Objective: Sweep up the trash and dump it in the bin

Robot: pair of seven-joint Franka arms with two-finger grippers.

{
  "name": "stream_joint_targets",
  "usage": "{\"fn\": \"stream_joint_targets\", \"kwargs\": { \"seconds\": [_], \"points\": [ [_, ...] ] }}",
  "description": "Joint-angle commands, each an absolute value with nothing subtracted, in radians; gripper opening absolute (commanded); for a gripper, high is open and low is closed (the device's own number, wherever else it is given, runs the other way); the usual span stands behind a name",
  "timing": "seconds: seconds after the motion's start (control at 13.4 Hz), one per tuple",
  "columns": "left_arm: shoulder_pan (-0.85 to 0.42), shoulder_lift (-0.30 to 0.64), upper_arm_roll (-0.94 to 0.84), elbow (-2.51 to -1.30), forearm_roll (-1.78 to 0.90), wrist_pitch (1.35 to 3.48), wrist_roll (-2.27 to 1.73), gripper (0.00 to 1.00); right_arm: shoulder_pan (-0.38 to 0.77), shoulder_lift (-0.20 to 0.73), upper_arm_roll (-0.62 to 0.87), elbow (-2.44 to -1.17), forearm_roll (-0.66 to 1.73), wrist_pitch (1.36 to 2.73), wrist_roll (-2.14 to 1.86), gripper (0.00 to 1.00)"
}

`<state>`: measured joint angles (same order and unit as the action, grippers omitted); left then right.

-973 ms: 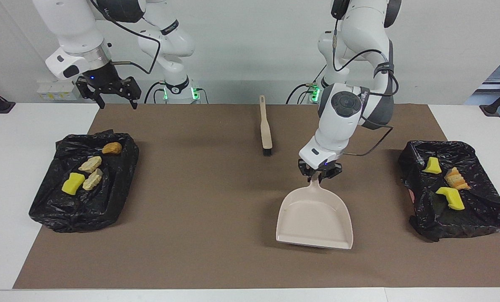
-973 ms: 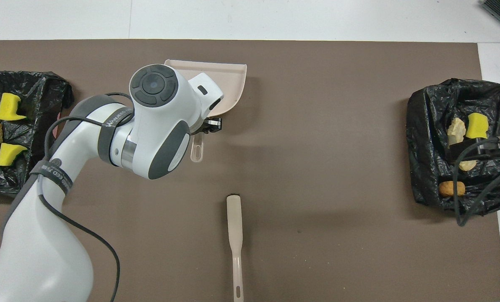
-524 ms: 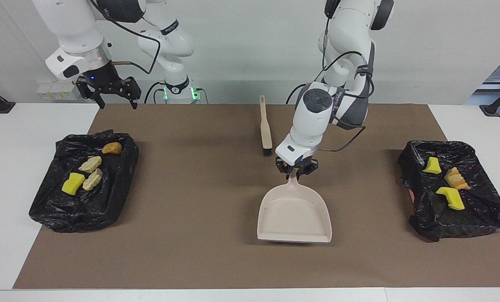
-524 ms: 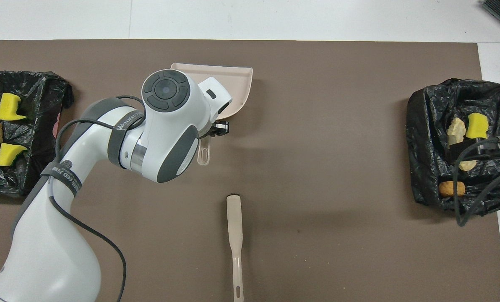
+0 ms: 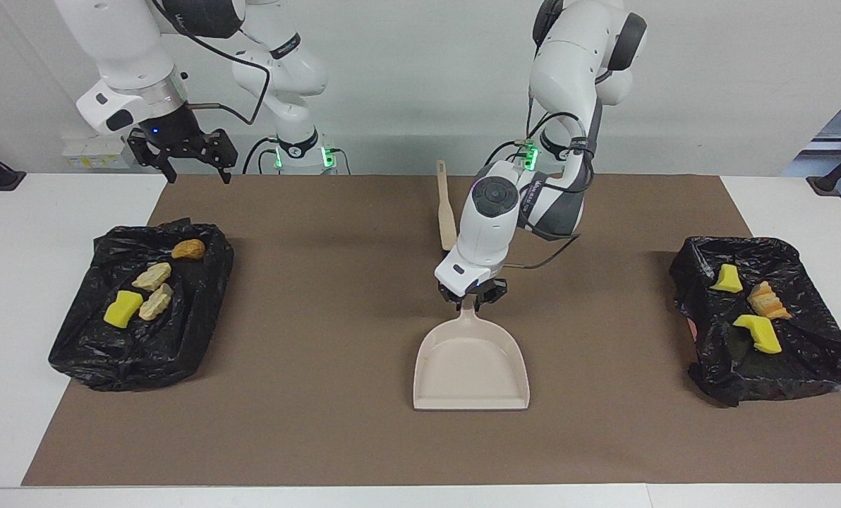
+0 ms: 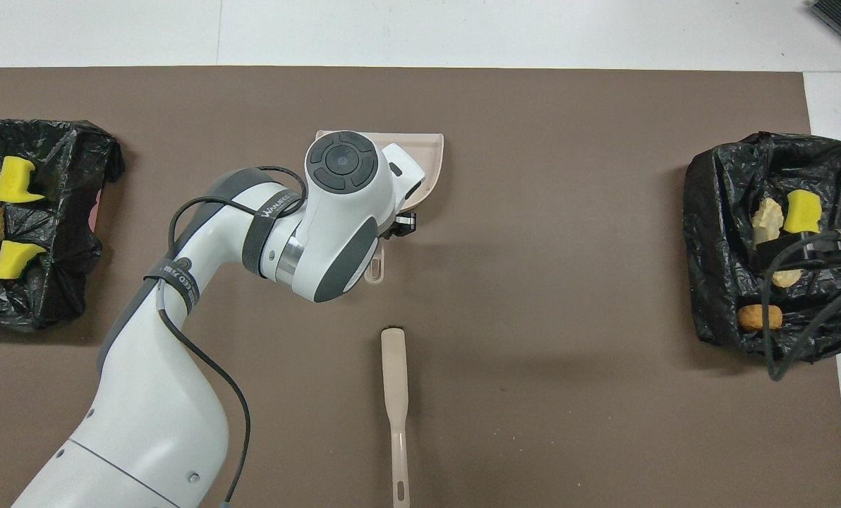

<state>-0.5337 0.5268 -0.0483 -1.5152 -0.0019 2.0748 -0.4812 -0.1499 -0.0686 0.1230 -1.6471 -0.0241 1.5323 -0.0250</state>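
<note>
The trash lies in two black-bag-lined bins. The bin at the right arm's end holds a yellow sponge bit, two tan chunks and an orange-brown piece. The bin at the left arm's end holds two yellow bits and an orange-striped roll. A beige dustpan lies flat mid-mat, and my left gripper is at its handle. My right gripper waits open and raised at the right arm's end of the table.
A beige brush lies on the brown mat nearer to the robots than the dustpan, partly covered by the left arm in the facing view. White table surrounds the mat. A cable hangs over the bin at the right arm's end.
My left arm has carried the dustpan toward the right arm's end, to the middle of the mat, where it now lies flat. The right arm has not moved.
</note>
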Motion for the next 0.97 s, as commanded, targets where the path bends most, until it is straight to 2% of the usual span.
{"fn": "stream_joint_targets", "kwargs": {
  "seconds": [0.0, 0.22, 0.52, 0.9],
  "points": [
    [-0.540, 0.519, -0.031, -1.508, -0.009, 2.082, -0.476, 1.00, -0.153, -0.067, 0.127, -1.641, -0.014, 1.537, -0.011, 1.00],
    [-0.480, 0.441, -0.022, -1.563, -0.006, 2.066, -0.448, 1.00, -0.155, -0.067, 0.127, -1.641, -0.014, 1.537, -0.011, 1.00],
    [-0.349, 0.269, -0.020, -1.661, -0.006, 2.014, -0.200, 1.00, -0.155, -0.067, 0.127, -1.641, -0.014, 1.537, -0.011, 1.00],
    [-0.178, 0.074, -0.020, -1.644, -0.006, 1.772, 0.054, 1.00, -0.155, -0.067, 0.127, -1.641, -0.012, 1.537, -0.011, 1.00]
  ]
}}
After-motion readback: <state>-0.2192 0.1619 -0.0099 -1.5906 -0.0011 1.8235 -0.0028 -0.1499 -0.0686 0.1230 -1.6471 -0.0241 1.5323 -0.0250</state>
